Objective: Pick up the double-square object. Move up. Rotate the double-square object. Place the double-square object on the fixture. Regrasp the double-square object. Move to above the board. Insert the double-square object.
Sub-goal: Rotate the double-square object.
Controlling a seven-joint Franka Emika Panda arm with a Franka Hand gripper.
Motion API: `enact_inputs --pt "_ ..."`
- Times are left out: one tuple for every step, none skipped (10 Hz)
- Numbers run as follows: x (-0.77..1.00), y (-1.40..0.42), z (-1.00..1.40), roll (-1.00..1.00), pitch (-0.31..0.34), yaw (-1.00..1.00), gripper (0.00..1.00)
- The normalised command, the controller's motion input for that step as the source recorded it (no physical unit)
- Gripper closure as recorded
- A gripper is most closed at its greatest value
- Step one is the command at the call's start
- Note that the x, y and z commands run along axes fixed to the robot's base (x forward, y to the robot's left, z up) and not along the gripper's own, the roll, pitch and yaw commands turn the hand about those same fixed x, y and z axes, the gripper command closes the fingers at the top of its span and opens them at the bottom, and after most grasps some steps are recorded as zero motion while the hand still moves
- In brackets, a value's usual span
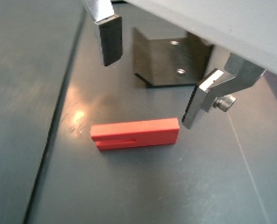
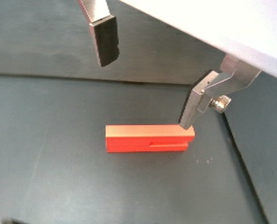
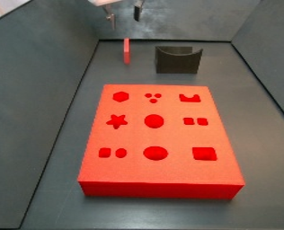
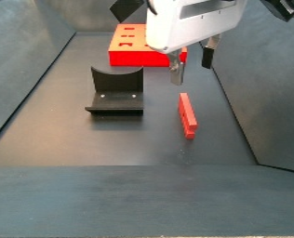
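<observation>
The two-finger gripper [image 1: 151, 72] hangs above the dark grey floor with its flat silver fingers spread wide and nothing between them. In both wrist views the gap between the dark-padded finger [image 2: 104, 42] and the opposite silver finger [image 2: 197, 103] looks narrower than the piece below is long. Neither finger touches anything.

The double-square object [image 1: 135, 134], a small red flat oblong block with a shallow step along one long edge, lies on the floor beneath the gripper [image 2: 151, 74], apart from both fingers. In a side view the block [image 4: 187, 114] lies lengthwise at the 5 o'clock position from the gripper [image 4: 191, 59], just below the fingertips. In a side view from the far end, the same block [image 3: 128, 48] appears edge-on as a thin red strip near the back wall, with the gripper [image 3: 123, 9] above it at 12 o'clock, largely cut off by the frame edge.

The fixture [image 4: 114, 91], a dark grey L-shaped bracket on a base plate with a notch in its upright, stands at 3 o'clock from the block, near but apart from it. The notch [image 3: 177, 47] shows clearly.

The board [image 3: 156, 139], a large red-orange rectangular slab with rows of star, hexagon, circle and square cutouts, lies well apart from the block, at 6 o'clock from the fixture [image 3: 177, 59].
</observation>
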Motion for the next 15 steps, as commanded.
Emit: enact_inputs --pt "0.05 0.00 -0.03 0.00 -0.008 1.00 0.00" --pt "0.05 0.00 -0.03 0.00 -0.008 1.00 0.00" --pt "0.05 0.00 -0.03 0.00 -0.009 1.00 0.00" --pt "0.05 0.00 -0.03 0.00 -0.009 1.00 0.00" --pt "0.05 0.00 -0.03 0.00 -0.009 1.00 0.00" --pt "0.05 0.00 -0.03 0.00 -0.010 1.00 0.00" --pt "0.05 0.00 -0.03 0.00 -0.010 1.00 0.00" --pt "0.05 0.00 -0.03 0.00 -0.010 1.00 0.00" --pt "0.05 0.00 -0.03 0.00 -0.011 1.00 0.00" --pt "0.05 0.00 -0.03 0.00 -0.011 1.00 0.00" --pt "0.05 0.00 -0.03 0.00 -0.012 1.00 0.00" --pt "0.05 0.00 -0.03 0.00 -0.012 1.00 0.00" --pt "0.05 0.00 -0.03 0.00 -0.013 1.00 0.00" --pt "0.05 0.00 -0.03 0.00 -0.013 1.00 0.00" --pt "0.05 0.00 -0.03 0.00 -0.014 1.00 0.00"
